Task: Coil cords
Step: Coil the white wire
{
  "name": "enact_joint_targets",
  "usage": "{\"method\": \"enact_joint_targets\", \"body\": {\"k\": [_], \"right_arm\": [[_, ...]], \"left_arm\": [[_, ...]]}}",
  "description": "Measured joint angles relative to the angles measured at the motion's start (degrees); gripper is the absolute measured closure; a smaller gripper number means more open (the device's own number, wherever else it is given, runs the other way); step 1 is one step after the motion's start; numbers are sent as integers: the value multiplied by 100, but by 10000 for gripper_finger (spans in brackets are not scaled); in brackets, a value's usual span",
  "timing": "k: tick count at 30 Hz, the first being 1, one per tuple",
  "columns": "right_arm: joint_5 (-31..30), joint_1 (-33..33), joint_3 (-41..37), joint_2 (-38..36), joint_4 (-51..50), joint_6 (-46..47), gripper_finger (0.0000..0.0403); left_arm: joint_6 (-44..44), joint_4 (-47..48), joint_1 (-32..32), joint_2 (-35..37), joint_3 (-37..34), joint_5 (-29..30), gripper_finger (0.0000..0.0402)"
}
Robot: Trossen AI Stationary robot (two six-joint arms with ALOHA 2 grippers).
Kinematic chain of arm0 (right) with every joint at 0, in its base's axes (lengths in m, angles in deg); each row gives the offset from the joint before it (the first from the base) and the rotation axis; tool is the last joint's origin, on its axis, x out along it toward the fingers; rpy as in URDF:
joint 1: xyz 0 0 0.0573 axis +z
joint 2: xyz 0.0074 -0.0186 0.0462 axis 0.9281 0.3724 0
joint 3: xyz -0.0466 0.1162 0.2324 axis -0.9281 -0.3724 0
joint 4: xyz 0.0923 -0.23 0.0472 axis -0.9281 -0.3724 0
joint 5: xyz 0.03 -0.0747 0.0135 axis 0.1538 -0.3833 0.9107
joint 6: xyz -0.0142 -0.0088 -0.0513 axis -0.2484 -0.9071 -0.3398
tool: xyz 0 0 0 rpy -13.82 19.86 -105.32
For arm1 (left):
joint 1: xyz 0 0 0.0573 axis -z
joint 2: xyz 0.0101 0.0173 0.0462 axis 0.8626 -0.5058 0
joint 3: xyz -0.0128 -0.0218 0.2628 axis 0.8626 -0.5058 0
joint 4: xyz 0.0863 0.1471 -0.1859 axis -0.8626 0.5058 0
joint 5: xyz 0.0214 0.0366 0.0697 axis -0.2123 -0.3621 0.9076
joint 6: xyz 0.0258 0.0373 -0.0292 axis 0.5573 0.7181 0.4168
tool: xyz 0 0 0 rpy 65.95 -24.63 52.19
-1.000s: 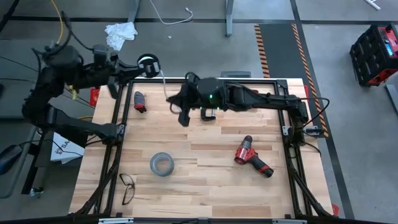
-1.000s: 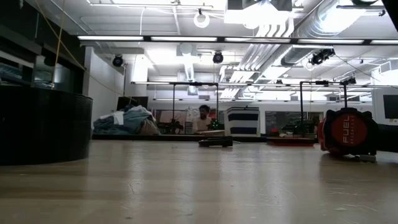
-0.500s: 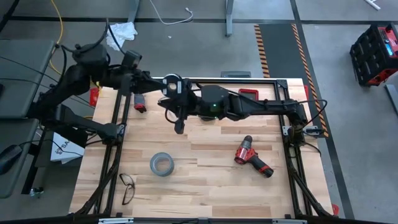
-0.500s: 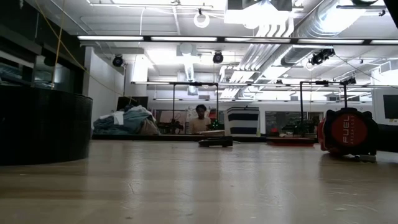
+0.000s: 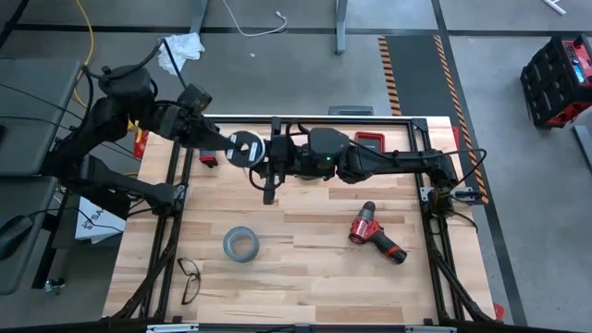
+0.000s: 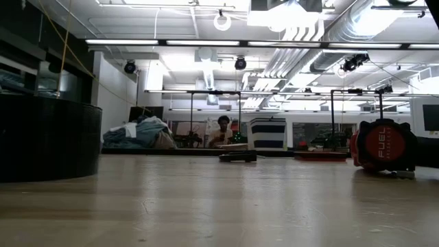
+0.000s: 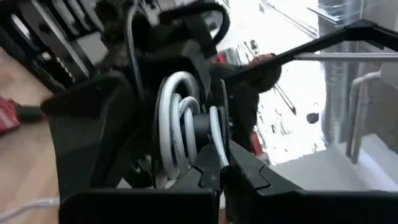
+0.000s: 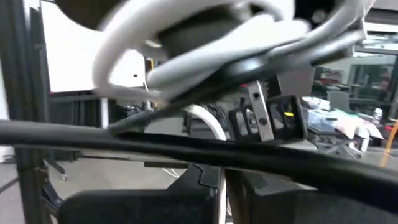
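The small black spool, its white label up, hangs above the table's far left part. The white cord is wound around its core. My left gripper reaches in from the far left and is shut on the spool. My right gripper stands right beside the spool, on its right, and is shut on a strand of the white cord. The spool shows close above the right fingers in the right wrist view. Neither gripper shows in the low view. My left gripper pinches the spool's rim between its two fingertips, beside the wound cord. The fingers come level from the table's far left. The spool is lifted clear of the table, label face up. My right gripper pinches one thin strand of the white cord between its two fingers. The strand leads up toward the spool just beyond the fingertips. Which stretch of the cord this is cannot be told.
A grey tape roll, a pair of glasses and a red drill lie on the near half of the table. A small red-and-black thing lies under the left arm. A person is in the room far behind.
My left gripper has carried the spool from beyond the table's far left edge toward the right and then the near side, ending beside my right gripper. My right gripper has shifted only a little toward the near edge.
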Motion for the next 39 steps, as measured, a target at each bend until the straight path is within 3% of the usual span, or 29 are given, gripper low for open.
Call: {"method": "enact_joint_targets", "body": {"k": [9,18,29,39], "right_arm": [[133,-85,0,0,201,-162,403],[456,-192,-7,9,200,-103,403],[1052,-245,-1,7,275,236,403],[1080,-342,0,7,318,244,403]], "left_arm": [[-345,51,236,-67,2,-498,401],[211,563,245,-56,2,-13,401],[940,-36,235,-79,-2,656,401],[565,47,236,-89,-2,215,401]]}}
